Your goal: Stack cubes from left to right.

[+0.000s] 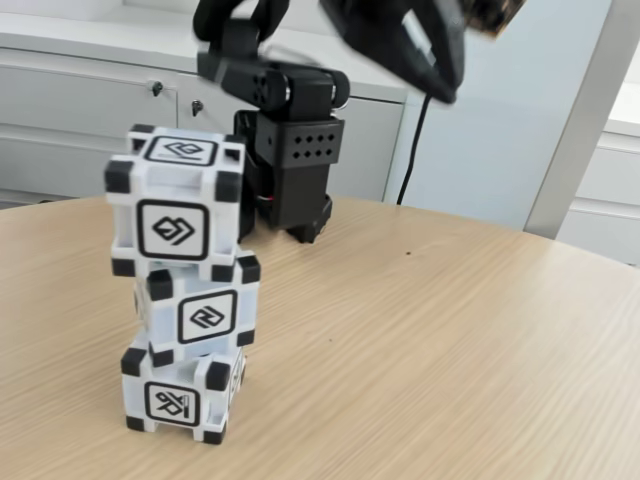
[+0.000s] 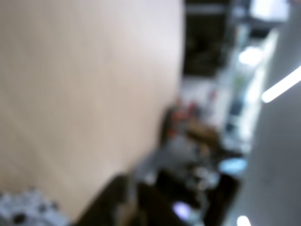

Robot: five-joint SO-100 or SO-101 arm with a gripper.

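Note:
Three white cubes with black corners stand in one stack at the left of the wooden table in the fixed view. The bottom cube rests on the table, the middle cube sits on it, and the top cube is shifted a little to the left. My gripper is a dark motion blur high at the top right, well apart from the stack. Its jaws are too smeared to read. The wrist view is heavily blurred, with the table surface along its left side.
The arm's black base stands behind the stack, with a black cable hanging to its right. White cabinets line the back wall. The table's curved far edge runs on the right.

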